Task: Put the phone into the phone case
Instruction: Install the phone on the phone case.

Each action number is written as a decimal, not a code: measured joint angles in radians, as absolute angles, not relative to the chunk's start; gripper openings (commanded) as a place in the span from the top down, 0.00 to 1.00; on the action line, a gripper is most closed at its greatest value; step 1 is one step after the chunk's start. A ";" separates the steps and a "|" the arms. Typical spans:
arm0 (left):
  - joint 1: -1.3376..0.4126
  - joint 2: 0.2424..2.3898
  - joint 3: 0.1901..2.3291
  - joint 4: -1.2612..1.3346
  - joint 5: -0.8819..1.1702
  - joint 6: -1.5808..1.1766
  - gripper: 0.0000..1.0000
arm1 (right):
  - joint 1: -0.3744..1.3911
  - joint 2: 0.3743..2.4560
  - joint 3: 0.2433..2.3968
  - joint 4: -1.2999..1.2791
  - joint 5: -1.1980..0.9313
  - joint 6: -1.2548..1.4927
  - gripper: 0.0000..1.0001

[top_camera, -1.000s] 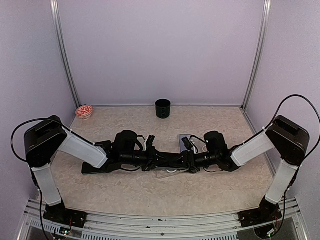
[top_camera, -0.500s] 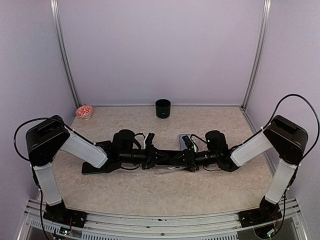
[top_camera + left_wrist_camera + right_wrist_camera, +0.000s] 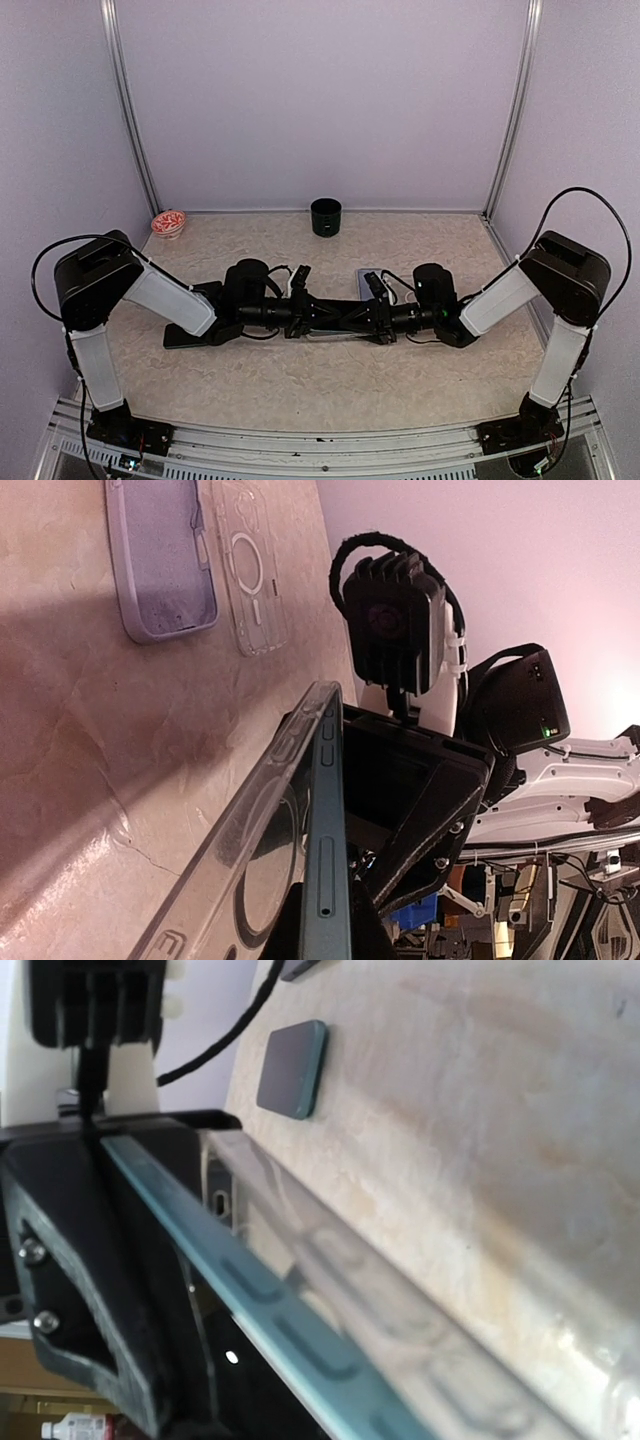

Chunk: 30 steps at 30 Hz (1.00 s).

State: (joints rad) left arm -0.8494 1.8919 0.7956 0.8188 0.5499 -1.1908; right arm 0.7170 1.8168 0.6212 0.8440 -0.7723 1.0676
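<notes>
At mid-bench, between the two arms: one phone, teal-edged, stood on its long edge, spanning from one hand to the other. A clear case with a ring mark lay against one broad face of it, rim alongside the teal side. Whether the phone was fully seated in the case could not be told, nor whether either touched the bench.

Left hand: closed tight on the near end of the phone and clear case.

Right hand: set at the opposite end. One black finger lay along the phone's bare face and the other was hidden behind the case. It could not be told whether the fingers pressed on the phone or stood slightly off it.

Behind the hands, flat on the bench: one lilac case, hollow side up, with a second transparent case just beside it.

Under the left arm: one dark flat slab with rounded corners.

At the back edge, centre: one black cup, upright.

At the back left corner: one small bowl, with red-and-white contents.
</notes>
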 measured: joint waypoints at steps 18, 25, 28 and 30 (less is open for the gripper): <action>-0.838 1.835 0.815 0.671 0.535 -1.093 0.69 | 0.719 1.818 0.597 1.015 -0.835 1.100 0.55; -0.838 1.791 0.850 0.549 0.509 -1.038 0.67 | 0.719 1.831 0.587 1.081 -0.838 1.126 0.61; -0.839 1.790 0.858 0.535 0.508 -1.032 0.66 | 0.719 1.843 0.579 1.120 -0.838 1.151 0.61; -0.839 1.790 0.859 0.530 0.506 -1.032 0.65 | 0.719 1.854 0.573 1.153 -0.839 1.174 0.61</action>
State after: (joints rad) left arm -0.8394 1.7897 0.8593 0.5301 0.5064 -1.0317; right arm 0.7189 1.8538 0.5728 1.1530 -0.8387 1.1744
